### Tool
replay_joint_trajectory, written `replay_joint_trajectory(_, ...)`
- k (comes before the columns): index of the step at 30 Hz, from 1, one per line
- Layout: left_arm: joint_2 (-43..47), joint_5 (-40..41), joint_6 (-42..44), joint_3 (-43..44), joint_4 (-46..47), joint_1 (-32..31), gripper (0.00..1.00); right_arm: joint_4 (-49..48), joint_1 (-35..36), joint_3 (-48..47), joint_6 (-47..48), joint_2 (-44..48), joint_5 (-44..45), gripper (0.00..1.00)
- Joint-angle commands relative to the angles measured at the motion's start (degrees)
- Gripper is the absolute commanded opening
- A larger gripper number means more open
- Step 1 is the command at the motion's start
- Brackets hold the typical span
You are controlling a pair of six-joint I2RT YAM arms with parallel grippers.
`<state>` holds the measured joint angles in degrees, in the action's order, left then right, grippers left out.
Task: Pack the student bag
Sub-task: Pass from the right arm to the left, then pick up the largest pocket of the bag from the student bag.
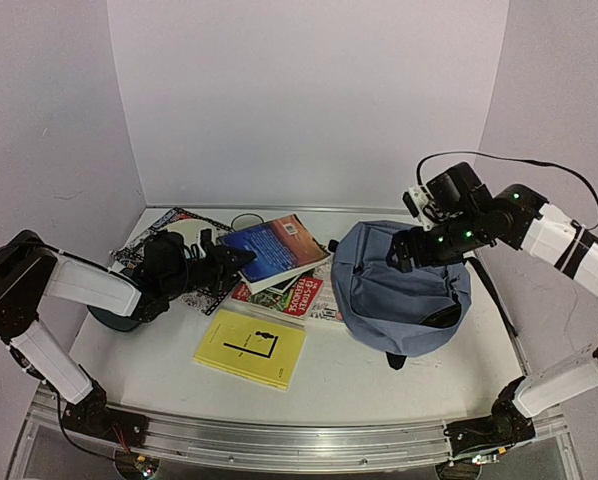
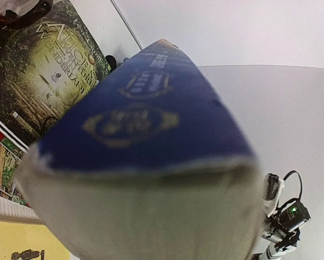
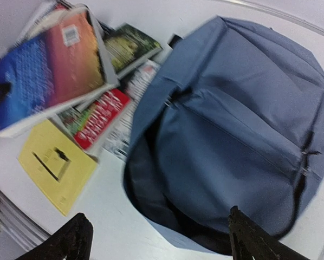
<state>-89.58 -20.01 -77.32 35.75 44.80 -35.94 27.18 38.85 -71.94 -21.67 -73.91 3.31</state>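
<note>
While left claw (image 1: 229,262) grips the blue book (image 1: 279,245), I aim edge-first for the open student bag (image 1: 399,300); right claw (image 3: 159,241) wide.

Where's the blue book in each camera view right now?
Top external: the blue book is left of centre, just left of the student bag.
Left wrist: it fills the middle, very close.
Right wrist: upper left, tilted.
Shared landmark: the yellow book, below it in every view.
</note>
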Motion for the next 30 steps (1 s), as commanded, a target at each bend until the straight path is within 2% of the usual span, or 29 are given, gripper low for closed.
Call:
replay_joint_trajectory(1,6.56,-3.9,4.4,4.81,9.61,0.5,0.0,24.39,-0.27,-5.84,12.04,-5.17,10.45,0.91)
replay_joint_trajectory(5,8.01,-4.75,6.2,5.54,6.45,0.9,0.0,33.72,-0.27,-7.34,16.89,-9.25,16.53,0.98)
replay_joint_trajectory(7,8.61,-5.56,7.42,6.18,3.76,1.05,0.0,36.68,-0.27,-7.03,18.87,-10.99,19.72,0.98)
replay_joint_trajectory(15,10.54,-6.85,11.24,8.18,-2.38,1.05,0.0,36.72,-0.27,-4.17,26.31,-14.82,25.08,0.98)
replay_joint_trajectory(19,10.57,-7.5,11.87,8.72,-3.16,1.05,0.0,34.22,-0.27,-0.64,29.36,-17.23,24.15,0.94)
replay_joint_trajectory(27,11.1,-8.23,12.81,9.5,-4.36,1.01,0.0,25.64,-0.35,5.25,34.04,-19.13,27.34,0.68)
replay_joint_trajectory(30,10.88,-8.68,12.92,9.75,-4.61,1.05,0.0,22.59,-0.35,6.02,35.55,-20.53,27.13,0.62)
